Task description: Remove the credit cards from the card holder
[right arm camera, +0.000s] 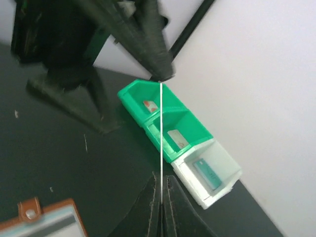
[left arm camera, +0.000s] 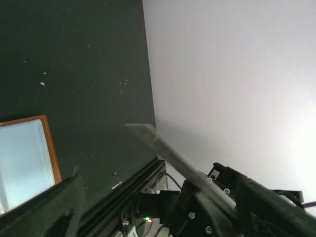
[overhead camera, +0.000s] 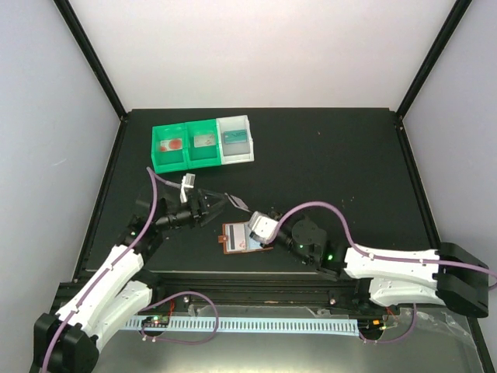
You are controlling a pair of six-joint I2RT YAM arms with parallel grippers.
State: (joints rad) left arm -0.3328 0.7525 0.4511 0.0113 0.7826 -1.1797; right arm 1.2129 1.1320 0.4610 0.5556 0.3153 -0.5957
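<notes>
The brown card holder [overhead camera: 239,238] lies open on the black table, its pale blue pocket face up; it also shows in the left wrist view [left arm camera: 24,158] and the right wrist view [right arm camera: 54,222]. My right gripper [overhead camera: 250,215] is high above the holder's far edge, shut on one thin whitish credit card [overhead camera: 237,201]. In the right wrist view the card [right arm camera: 161,133] is edge-on, rising from the shut gripper [right arm camera: 161,190]. My left gripper [overhead camera: 216,208] is open. One of its fingers [right arm camera: 158,61] is near the card's far end. The card shows as a grey strip in the left wrist view [left arm camera: 168,155].
Two green bins [overhead camera: 186,148] and a white bin [overhead camera: 235,140] stand in a row at the back left, each with a card inside. They also show in the right wrist view [right arm camera: 163,118]. Black frame rails edge the table. White walls surround it.
</notes>
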